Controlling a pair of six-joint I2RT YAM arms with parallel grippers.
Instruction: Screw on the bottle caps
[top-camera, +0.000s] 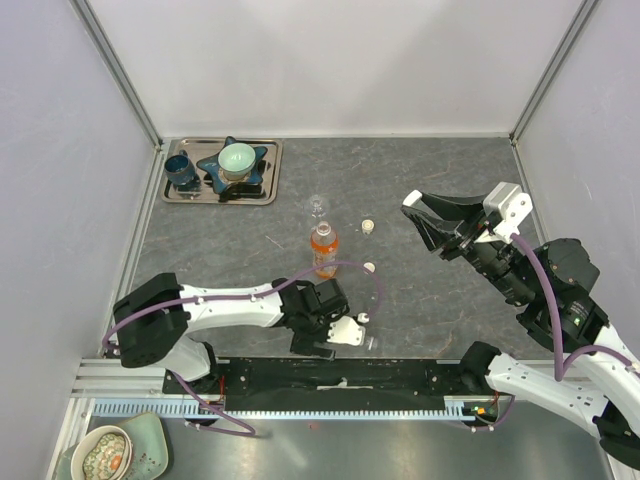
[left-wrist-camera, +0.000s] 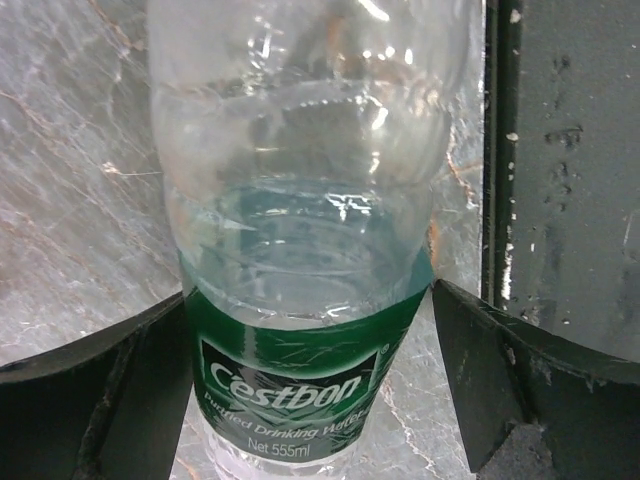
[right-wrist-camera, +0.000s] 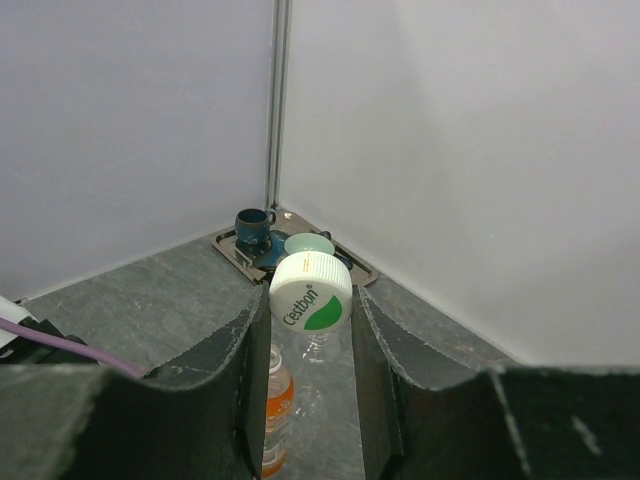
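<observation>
white cestbon cap (right-wrist-camera: 310, 292) clamped edge-on between the fingers of the right gripper (right-wrist-camera: 311, 325), raised above the table (top-camera: 450, 310) at about 3 o'clock. green-labelled clear bottle (left-wrist-camera: 305, 200) between the open fingers of the left gripper at its label, not yet gripped, at 6 o'clock near the arm bases. orange bottle (top-camera: 323, 250) upright near the middle. small clear bottle (top-camera: 318, 207) just beyond it toward 12 o'clock. loose cap (top-camera: 368, 226) at 2 o'clock of the orange bottle, second loose cap (top-camera: 369, 267) at 4 o'clock of it, the two apart. tray (top-camera: 170, 196) with blue cup (top-camera: 180, 172) and pale green bowl (top-camera: 237, 157) at 10 o'clock.
</observation>
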